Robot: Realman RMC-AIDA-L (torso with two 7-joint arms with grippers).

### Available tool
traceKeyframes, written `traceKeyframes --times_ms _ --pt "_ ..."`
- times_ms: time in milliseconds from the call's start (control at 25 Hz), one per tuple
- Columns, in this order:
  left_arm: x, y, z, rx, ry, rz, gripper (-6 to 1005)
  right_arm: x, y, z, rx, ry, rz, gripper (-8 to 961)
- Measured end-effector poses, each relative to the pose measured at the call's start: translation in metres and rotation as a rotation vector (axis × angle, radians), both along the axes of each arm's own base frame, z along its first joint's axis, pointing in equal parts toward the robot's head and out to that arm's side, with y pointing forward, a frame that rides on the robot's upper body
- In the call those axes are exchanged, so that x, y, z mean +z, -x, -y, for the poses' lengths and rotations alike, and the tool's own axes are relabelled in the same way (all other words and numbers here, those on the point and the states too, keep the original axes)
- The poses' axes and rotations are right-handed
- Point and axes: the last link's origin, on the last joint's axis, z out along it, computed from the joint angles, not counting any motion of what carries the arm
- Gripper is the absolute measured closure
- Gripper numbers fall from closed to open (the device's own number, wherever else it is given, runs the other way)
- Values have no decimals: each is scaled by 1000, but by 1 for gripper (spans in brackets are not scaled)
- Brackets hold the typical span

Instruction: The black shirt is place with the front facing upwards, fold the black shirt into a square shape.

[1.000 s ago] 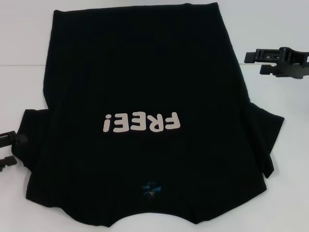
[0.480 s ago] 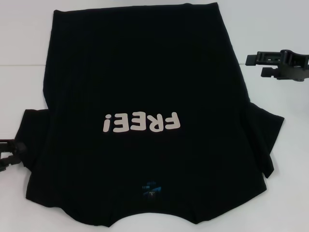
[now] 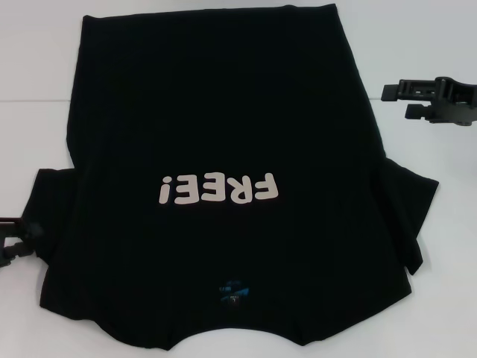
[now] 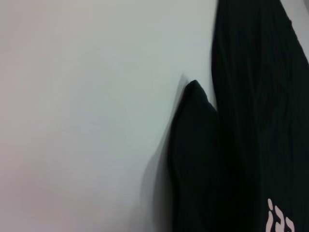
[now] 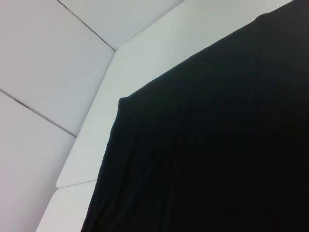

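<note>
Black shirt (image 3: 223, 149), soft and limp, is laid flat, print up, on the white table (image 3: 30, 74), best taken at sleeve or hem corners; right gripper (image 3: 395, 101) is held open beside it, left gripper (image 3: 7, 239) part open.

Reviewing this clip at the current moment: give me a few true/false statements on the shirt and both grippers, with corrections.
1. The black shirt lies flat with its FREE! lettering facing up. True.
2. The right gripper is clamped on the hem. False: it is beside the shirt, off the fabric, open.
3. The left gripper is beside the shirt's left sleeve. True.
4. One sleeve is already folded across the lettering. False: both sleeves stick out sideways.
</note>
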Motion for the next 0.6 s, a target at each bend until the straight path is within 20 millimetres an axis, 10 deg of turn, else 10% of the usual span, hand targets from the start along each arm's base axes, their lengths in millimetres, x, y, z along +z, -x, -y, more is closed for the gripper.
traceKeyframes --times_ms 600 --pt "-9 0 -6 8 34 -28 612 2 -6 3 -15 -7 -4 102"
